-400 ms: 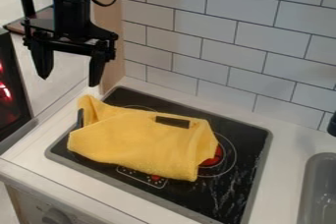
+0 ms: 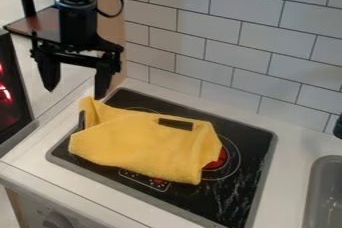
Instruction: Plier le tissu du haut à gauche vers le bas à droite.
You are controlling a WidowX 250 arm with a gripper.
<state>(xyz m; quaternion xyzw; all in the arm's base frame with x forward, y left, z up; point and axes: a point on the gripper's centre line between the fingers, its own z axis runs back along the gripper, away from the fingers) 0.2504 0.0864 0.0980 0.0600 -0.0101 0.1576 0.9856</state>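
Above the cloth's upper-left corner hangs my black gripper [image 2: 75, 93], its two fingers spread wide with nothing between them. The right fingertip stands just above the cloth's raised corner in the view; whether they touch I cannot tell. The yellow cloth [image 2: 143, 144] lies rumpled over the left and middle of the black stove top [image 2: 244, 192]. Its upper-left corner sticks up in a fold, and a dark strip shows near its top edge, with another dark piece at its left edge.
A grey sink [image 2: 320, 197] is set into the white counter [image 2: 294, 147] at the right. The white tiled wall [image 2: 227, 27] rises behind the stove. A dark object [image 2: 338, 128] shows at the right edge, and a stove knob [image 2: 57, 220] at the lower left.
My gripper has come down a little and slightly to the right, still open. The cloth has stayed where it was.
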